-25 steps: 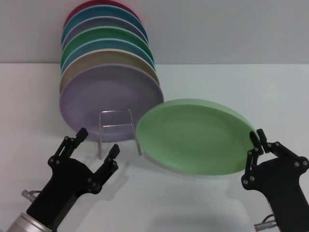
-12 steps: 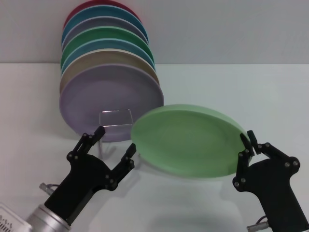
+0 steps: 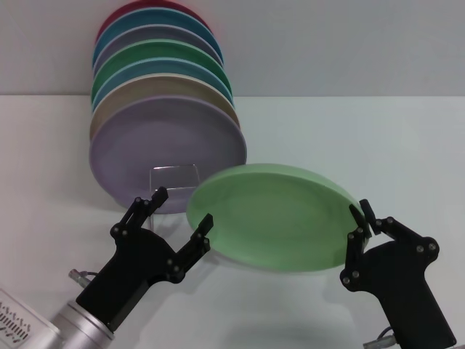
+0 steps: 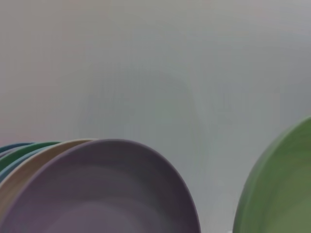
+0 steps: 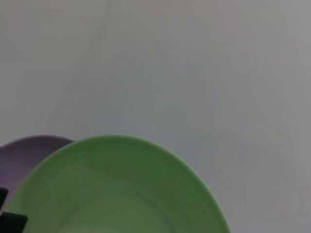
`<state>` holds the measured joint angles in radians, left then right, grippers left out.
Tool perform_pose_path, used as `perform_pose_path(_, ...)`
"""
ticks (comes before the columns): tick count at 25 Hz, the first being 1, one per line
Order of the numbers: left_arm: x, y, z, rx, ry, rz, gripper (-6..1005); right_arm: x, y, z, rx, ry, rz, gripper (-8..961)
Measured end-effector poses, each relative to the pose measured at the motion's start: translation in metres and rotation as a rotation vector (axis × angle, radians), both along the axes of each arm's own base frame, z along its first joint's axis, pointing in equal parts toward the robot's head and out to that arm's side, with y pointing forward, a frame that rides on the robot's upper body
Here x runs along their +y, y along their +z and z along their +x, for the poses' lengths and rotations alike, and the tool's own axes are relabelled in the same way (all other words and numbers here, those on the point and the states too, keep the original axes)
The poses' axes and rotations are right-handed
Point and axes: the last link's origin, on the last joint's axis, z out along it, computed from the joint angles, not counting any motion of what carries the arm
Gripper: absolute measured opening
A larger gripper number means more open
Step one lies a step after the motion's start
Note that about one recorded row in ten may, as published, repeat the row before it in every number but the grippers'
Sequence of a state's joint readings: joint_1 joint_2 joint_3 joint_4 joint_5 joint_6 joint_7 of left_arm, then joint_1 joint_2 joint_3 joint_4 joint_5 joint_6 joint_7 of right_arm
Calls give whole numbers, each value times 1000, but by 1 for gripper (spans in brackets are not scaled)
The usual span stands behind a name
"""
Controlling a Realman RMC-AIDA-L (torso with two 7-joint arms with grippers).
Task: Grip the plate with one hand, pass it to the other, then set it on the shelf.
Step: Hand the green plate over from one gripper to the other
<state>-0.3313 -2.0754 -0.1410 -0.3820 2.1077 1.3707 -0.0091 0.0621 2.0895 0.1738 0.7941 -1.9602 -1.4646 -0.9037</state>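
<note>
The light-green plate (image 3: 272, 217) is held tilted above the table. My right gripper (image 3: 362, 220) is shut on its right rim. My left gripper (image 3: 182, 216) is open just left of the plate, one finger near the left rim, not closed on it. The plate also shows in the left wrist view (image 4: 279, 189) and in the right wrist view (image 5: 116, 189). The wire shelf (image 3: 174, 177) stands behind the left gripper, partly hidden by it and by the plate.
A row of several plates leans upright at the back left, with a lavender plate (image 3: 163, 149) in front and a darker green plate (image 3: 163, 54) farther back. The lavender plate shows in the left wrist view (image 4: 97, 189). White table surface (image 3: 378, 145) lies to the right.
The right gripper has carried the plate leftward and a little lower. The left gripper has moved right and forward, up to the plate's left rim, staying open.
</note>
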Motion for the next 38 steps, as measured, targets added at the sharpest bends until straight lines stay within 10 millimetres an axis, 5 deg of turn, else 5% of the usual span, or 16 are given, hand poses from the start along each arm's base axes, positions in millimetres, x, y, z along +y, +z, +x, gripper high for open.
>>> perform_pose_path(8, 1, 1, -2, 14, 0, 6, 799, 0, -2, 0, -3, -1, -9, 20)
perform_pose_path(11, 1, 0, -2, 17, 2, 5, 638, 0, -2, 0, -3, -1, -9, 20)
perform_pose_path(28, 4, -1, -1, 22, 1, -2, 217, 1, -2, -1, -1, 2, -13, 20)
perform_pose_path(38, 4, -1, 0, 20, -1, -2, 192, 4, -3, -2, 3, 3, -21, 19)
